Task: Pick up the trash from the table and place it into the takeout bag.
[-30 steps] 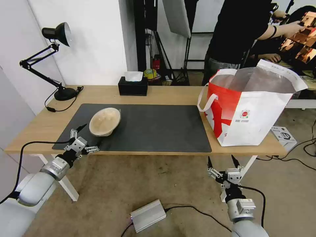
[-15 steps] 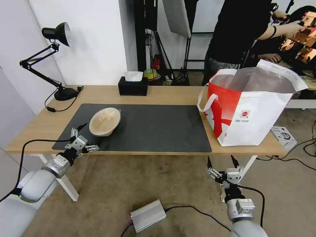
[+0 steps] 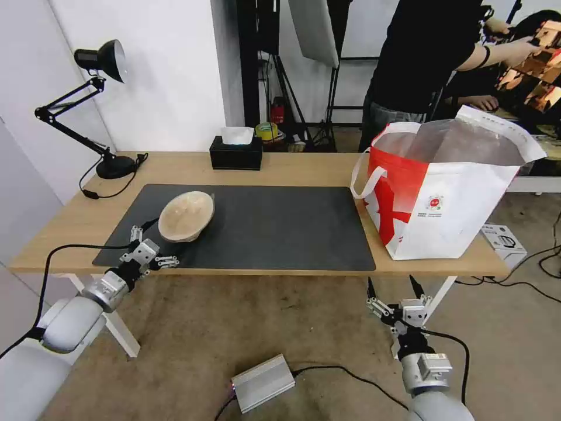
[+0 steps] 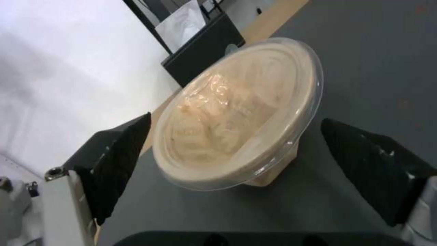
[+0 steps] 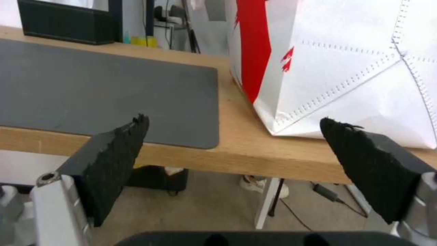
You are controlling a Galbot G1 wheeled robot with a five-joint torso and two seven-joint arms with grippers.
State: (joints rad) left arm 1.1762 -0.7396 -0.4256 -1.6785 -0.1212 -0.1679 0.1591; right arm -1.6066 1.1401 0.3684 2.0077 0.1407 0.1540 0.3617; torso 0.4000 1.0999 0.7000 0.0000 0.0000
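Matt pulp bowl (image 4: 237, 112) under glossy film — light-wood table (image 3: 304, 166), matt mat (image 3: 269, 228).

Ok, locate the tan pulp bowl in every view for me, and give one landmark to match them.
Head view: the tan pulp bowl sits on the dark grey mat's left part, just beyond the open left claw.
Left wrist view: the bowl is mid-picture, between the claw's black fingers.
Right wrist view: not in it; the right claw hangs open below the table edge.
Shared landmark: the black tissue box beyond the mat.
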